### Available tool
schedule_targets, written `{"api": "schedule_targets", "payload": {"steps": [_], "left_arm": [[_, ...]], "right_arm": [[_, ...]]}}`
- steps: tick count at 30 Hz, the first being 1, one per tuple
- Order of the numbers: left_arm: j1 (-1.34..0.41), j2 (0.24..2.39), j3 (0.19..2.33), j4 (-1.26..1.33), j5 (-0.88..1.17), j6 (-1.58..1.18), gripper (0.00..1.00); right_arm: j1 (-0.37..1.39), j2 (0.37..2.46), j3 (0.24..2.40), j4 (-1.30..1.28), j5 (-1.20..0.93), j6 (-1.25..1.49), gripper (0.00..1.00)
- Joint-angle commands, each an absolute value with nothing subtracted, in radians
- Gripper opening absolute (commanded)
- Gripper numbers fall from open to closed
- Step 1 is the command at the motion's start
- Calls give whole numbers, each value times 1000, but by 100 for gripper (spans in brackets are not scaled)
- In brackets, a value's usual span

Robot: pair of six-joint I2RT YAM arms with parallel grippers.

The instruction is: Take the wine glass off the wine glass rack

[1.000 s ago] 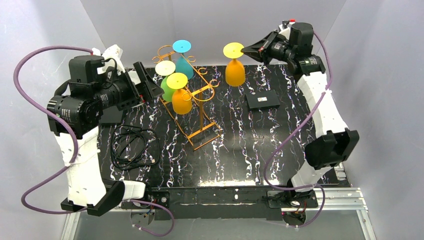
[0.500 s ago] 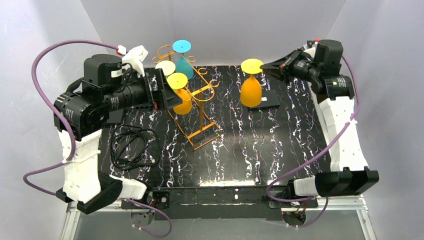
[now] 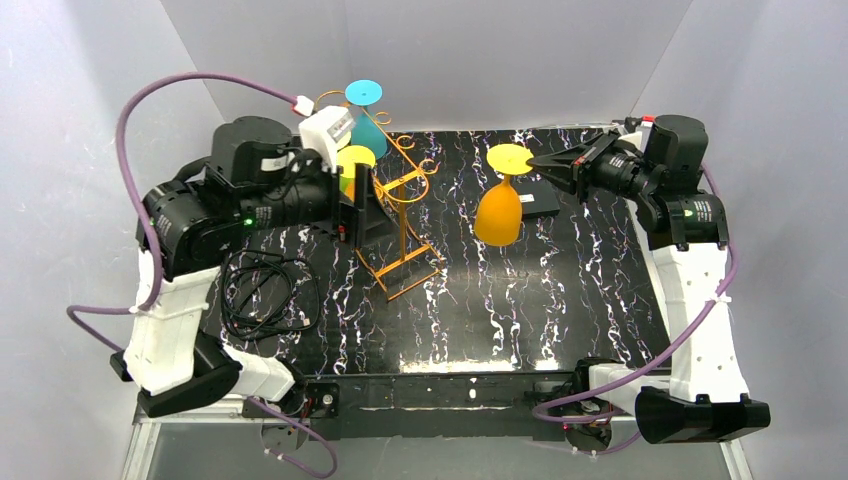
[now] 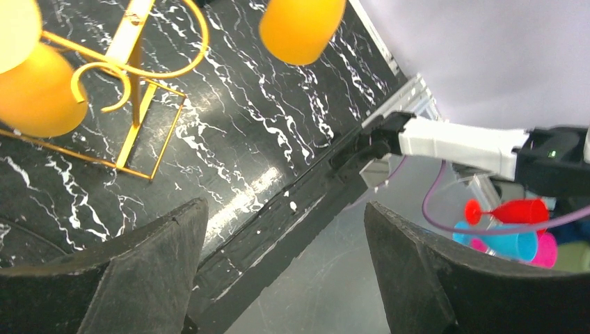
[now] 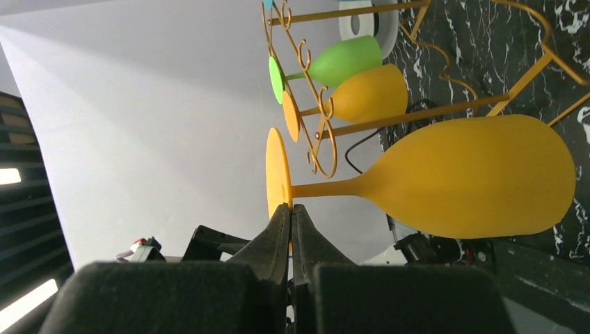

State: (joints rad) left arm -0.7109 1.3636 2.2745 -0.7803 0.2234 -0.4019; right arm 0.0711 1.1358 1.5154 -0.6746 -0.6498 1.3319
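Orange glass (image 3: 497, 212) is hanging bowl-down and slightly tilted, apart from the rack (image 3: 404, 228), toward the worktop's (image 3: 520, 320) far edge. The right hand (image 3: 541, 160) is pinching the rim of its foot. The left hand (image 4: 283, 209) is hovering spread wide just beside the rack, toward the left edge. A green glass (image 5: 341, 61) is hanging on the rack.

Four wine glasses (image 3: 497, 212) (image 3: 367, 130) (image 3: 355, 157) (image 5: 341, 61), one wine glass rack (image 3: 403, 236), two arms (image 3: 175, 300) (image 3: 700, 300).

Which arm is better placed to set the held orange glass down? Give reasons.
Right: right gripper holds the orange glass by its base, clear of the rack; left gripper is open, empty.
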Motion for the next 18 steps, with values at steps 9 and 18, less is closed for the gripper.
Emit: {"api": "schedule_targets", "payload": {"steps": [9, 18], "left_arm": [[-980, 1320, 2015, -431, 72, -196, 80], [-1000, 1359, 1906, -130, 34, -240, 80]], "right_arm": [[56, 1095, 1476, -641, -737, 1460, 1], [49, 1089, 1486, -652, -829, 1550, 1]]}}
